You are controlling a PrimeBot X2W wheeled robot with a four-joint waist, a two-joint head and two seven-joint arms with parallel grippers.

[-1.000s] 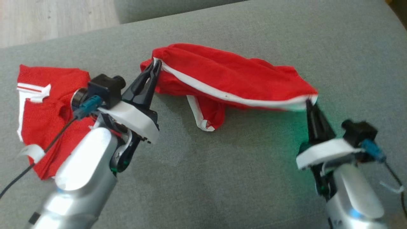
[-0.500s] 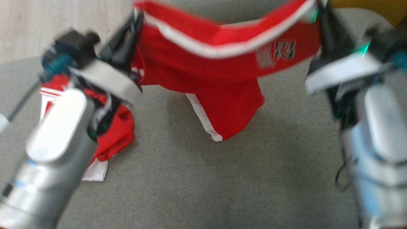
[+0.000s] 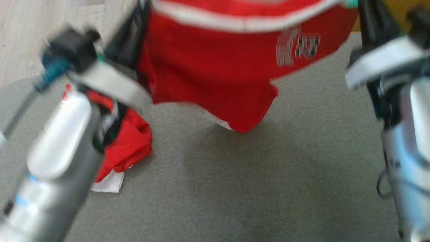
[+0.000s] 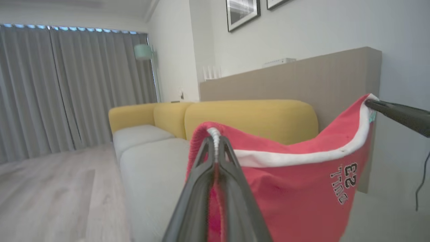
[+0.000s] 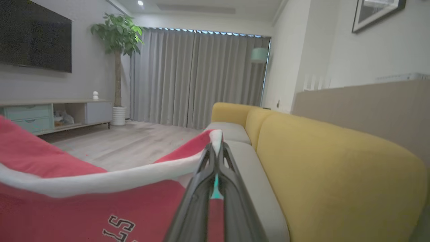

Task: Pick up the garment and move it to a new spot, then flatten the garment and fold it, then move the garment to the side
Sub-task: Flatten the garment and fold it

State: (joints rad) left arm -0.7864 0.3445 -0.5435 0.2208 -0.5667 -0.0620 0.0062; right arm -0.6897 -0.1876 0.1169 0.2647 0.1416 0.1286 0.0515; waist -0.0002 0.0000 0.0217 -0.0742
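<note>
1. Site type: domestic living room.
2. Seating: a sofa [image 5: 336,161] with a yellow back and grey seat cushions, set along a low beige partition [image 4: 289,77].
3. Wall fittings: a flat screen [image 5: 33,37] mounted above a low media cabinet [image 5: 57,112]; framed pictures [image 4: 242,13] on the white wall.
4. Window side: full-height grey curtains [image 5: 198,77], with a floor lamp [image 4: 142,52] at their right edge.
5. Floor: pale wood boards [image 5: 134,144]; a potted tree [image 5: 117,37] stands at the cabinet's right end.

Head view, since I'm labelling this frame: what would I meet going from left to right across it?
Left forearm → crumpled red garment lying on the cushion → held red garment → right forearm.
</note>
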